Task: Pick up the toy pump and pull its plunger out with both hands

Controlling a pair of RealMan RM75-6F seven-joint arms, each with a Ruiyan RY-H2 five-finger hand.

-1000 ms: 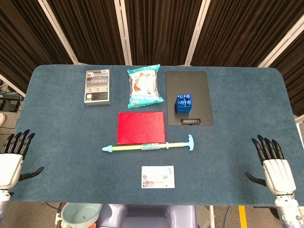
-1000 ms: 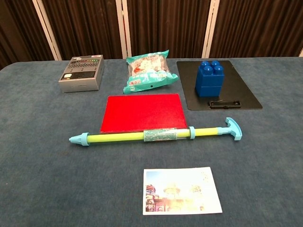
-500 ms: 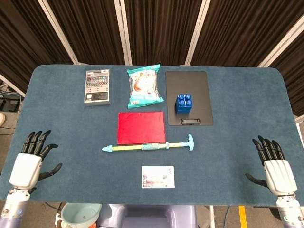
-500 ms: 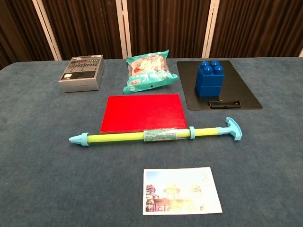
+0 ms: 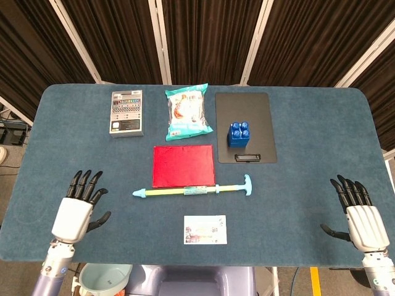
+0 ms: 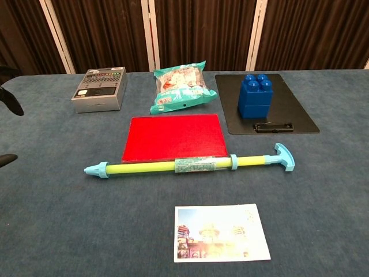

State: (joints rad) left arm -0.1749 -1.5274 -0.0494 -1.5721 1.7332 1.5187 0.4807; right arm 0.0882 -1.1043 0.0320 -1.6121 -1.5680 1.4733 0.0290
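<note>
Bench (image 5: 308, 148): blue cloth; near edge cut off in the chest view.
Hands: two; left hand (image 5: 77, 213) and right hand (image 5: 361, 221) held empty, fingers spread.
Toy pump (image 5: 192, 190): one, laid mid-bench, plunger handle rightward, untouched.

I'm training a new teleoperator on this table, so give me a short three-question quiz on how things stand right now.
1. True or false: the left hand is already gripping the toy pump.
2. Which end of the pump carries its T-handle? A) the end nearer the left hand B) the end nearer the right hand C) neither
3. Fill in: the blue block stands on the black ______.

Key: 1 false, both hands are open with fingers spread, clear of the pump, which lies on the table. 2 B. 3 clipboard.
</note>
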